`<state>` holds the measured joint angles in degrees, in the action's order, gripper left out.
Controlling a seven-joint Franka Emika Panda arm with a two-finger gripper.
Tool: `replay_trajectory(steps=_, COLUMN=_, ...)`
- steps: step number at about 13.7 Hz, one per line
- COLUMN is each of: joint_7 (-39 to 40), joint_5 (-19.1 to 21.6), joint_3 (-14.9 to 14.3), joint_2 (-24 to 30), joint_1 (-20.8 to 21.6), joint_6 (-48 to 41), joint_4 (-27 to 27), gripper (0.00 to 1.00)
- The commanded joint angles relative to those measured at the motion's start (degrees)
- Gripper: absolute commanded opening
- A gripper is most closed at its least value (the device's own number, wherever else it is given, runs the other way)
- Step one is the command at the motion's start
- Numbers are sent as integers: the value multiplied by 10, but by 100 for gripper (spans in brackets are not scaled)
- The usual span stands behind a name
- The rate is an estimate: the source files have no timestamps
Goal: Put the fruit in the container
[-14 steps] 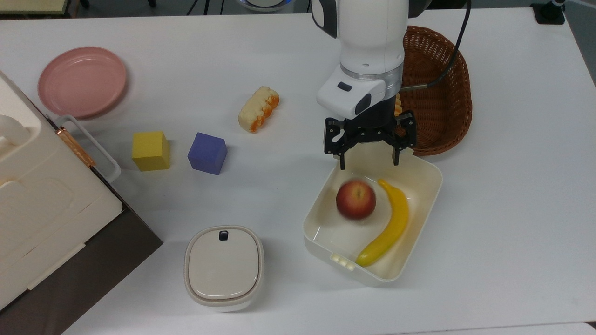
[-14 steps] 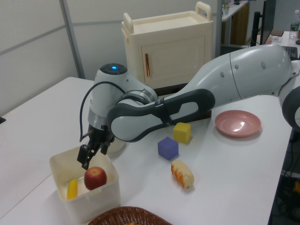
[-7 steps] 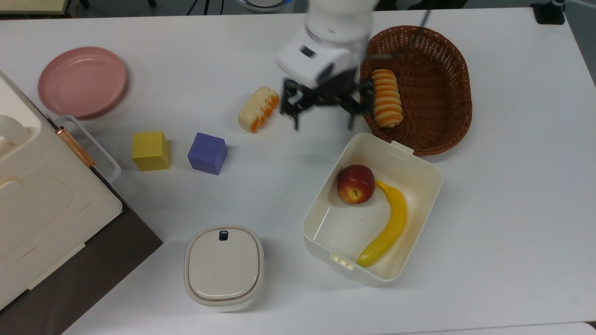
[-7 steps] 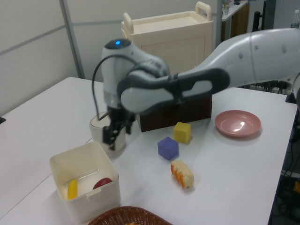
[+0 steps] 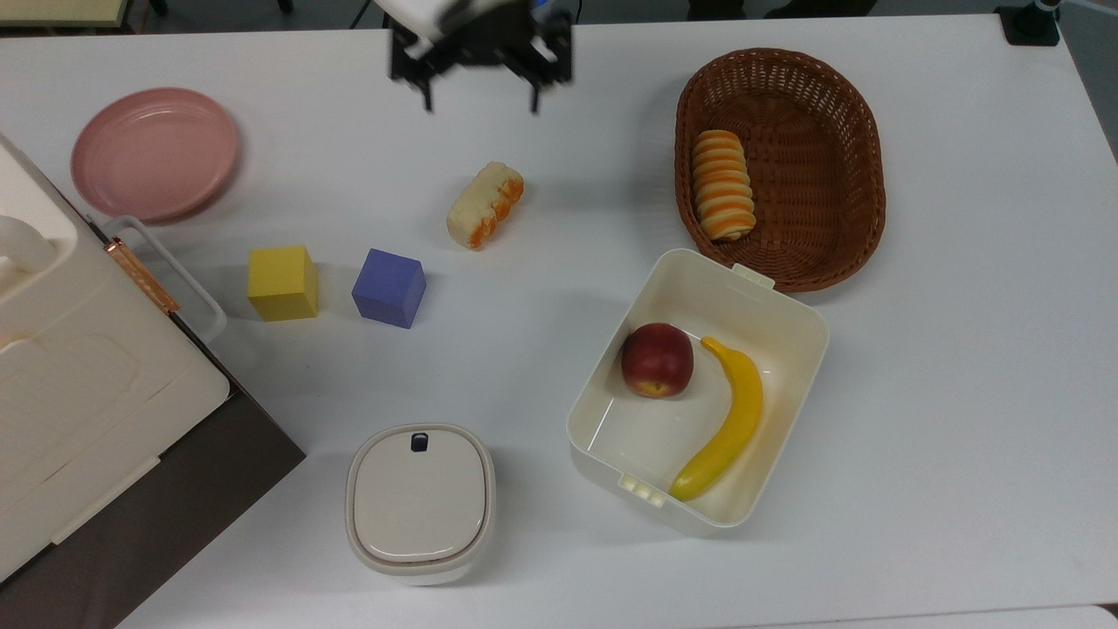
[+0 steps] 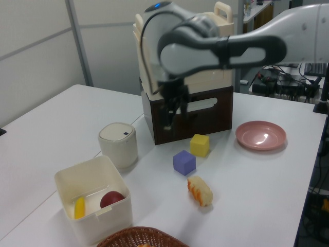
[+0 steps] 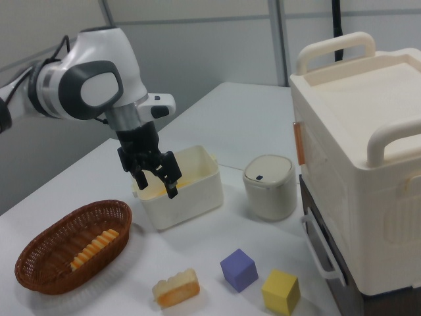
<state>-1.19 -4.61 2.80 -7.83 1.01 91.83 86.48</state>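
Gripper (image 5: 480, 92) hangs empty with its jaws spread wide, now up at the top view's 12 o'clock edge, well clear of the box (image 5: 790, 301) it hovered over a second ago. Since then the apple (image 5: 657, 360) has rolled a little and settled on the box floor, at about 10 o'clock of the box's middle, just beside the banana (image 5: 729, 419). With the apple inside and the arm pulling away, I judge the task done; nothing looks left to move.
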Motion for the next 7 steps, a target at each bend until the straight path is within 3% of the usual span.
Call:
replay_trajectory(steps=1, joint_7=22, joint_5=29, joint_3=4, joint_2=56, joint_1=-39, joint_6=-35, joint_4=33, gripper=100)
replay_trajectory(steps=7, joint_7=27, joint_5=29, joint_3=-3, joint_2=54, joint_1=-50, joint_6=-35, joint_4=27, gripper=100)
